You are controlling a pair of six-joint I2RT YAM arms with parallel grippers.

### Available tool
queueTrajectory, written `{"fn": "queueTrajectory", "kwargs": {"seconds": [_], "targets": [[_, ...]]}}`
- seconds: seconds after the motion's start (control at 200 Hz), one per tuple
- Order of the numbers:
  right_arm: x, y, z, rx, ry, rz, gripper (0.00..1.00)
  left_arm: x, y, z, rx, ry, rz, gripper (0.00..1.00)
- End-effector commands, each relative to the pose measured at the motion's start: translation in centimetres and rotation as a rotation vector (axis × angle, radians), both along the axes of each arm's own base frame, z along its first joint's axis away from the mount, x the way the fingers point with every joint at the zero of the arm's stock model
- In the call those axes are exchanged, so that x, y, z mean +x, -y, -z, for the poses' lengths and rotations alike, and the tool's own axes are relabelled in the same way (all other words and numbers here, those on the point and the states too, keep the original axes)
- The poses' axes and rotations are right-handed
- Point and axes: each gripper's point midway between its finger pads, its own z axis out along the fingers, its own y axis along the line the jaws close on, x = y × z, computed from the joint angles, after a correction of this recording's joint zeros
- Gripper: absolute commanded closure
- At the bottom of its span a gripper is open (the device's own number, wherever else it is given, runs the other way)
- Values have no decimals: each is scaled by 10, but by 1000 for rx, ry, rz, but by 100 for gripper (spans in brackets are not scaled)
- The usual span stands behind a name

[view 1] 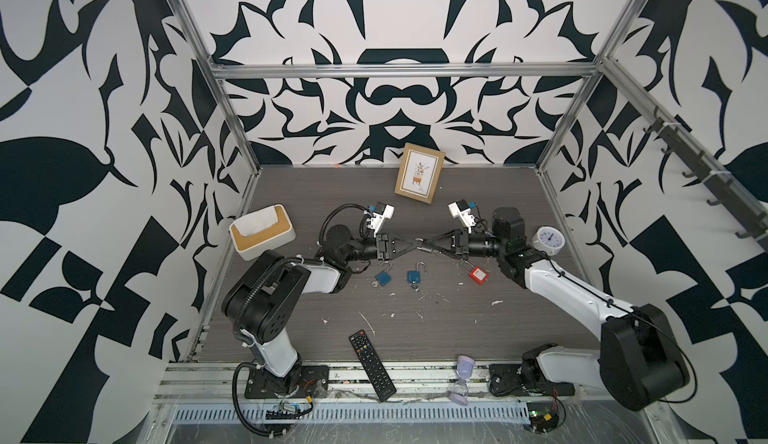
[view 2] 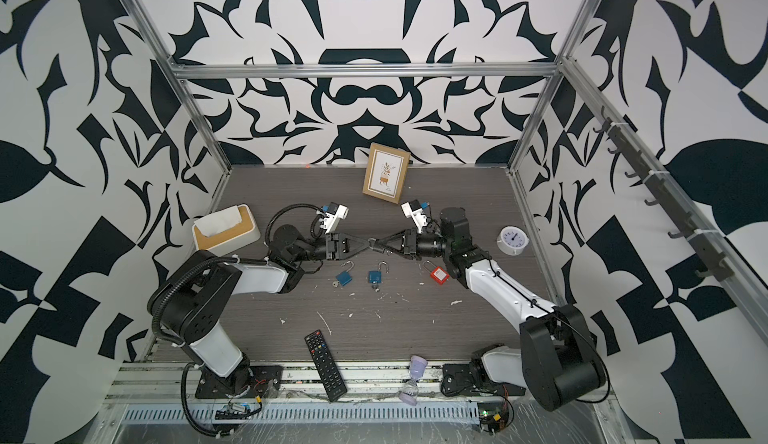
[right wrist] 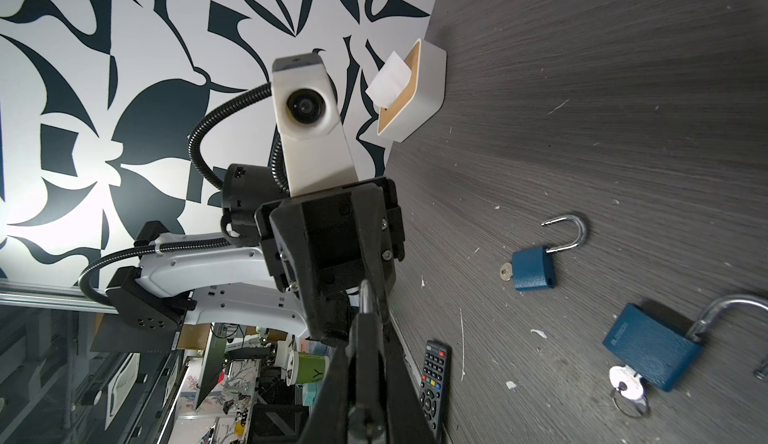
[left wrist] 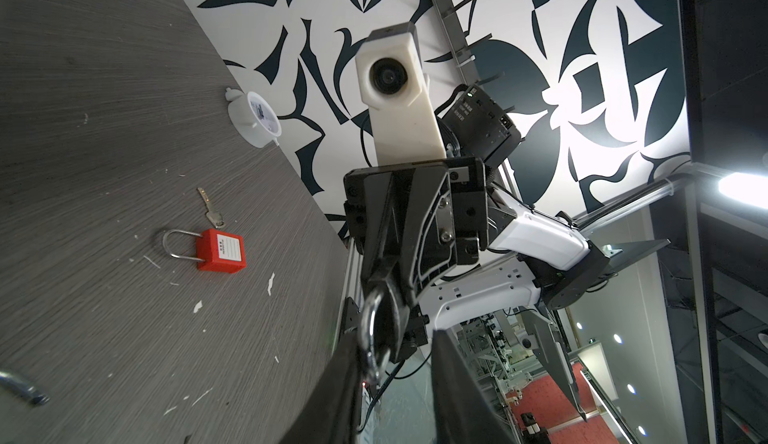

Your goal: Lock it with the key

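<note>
Evidently for a handover, right hand (view 1: 429,246) clamps a metal loop (left wrist: 368,338) above the tabletop; left hand (view 1: 414,242), slightly open, faces it.

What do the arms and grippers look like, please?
The left arm and right arm have white shells and black joints. The left gripper and right gripper are black, with triangular fingers and white camera housings. A ribbed black hose follows the left arm, a thin cable the right.
</note>
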Motion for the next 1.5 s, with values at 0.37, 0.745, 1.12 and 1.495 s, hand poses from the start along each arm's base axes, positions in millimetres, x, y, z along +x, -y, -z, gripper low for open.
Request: {"fn": "queueTrajectory", "kwargs": {"seconds": [0.37, 0.745, 1.12, 1.495], "targets": [[-4, -5, -23, 54, 76, -36, 100, -7, 9, -22, -44, 70, 56, 72], [-2, -9, -22, 50, 82, -40, 100, -9, 16, -18, -27, 53, 80, 77], [-5, -12, -16, 35, 82, -51, 100, -13, 27, -19, -17, 56, 109, 84], [14, -2, -10, -23, 90, 83, 75, -9, 27, -10, -6, 24, 82, 100]]}}
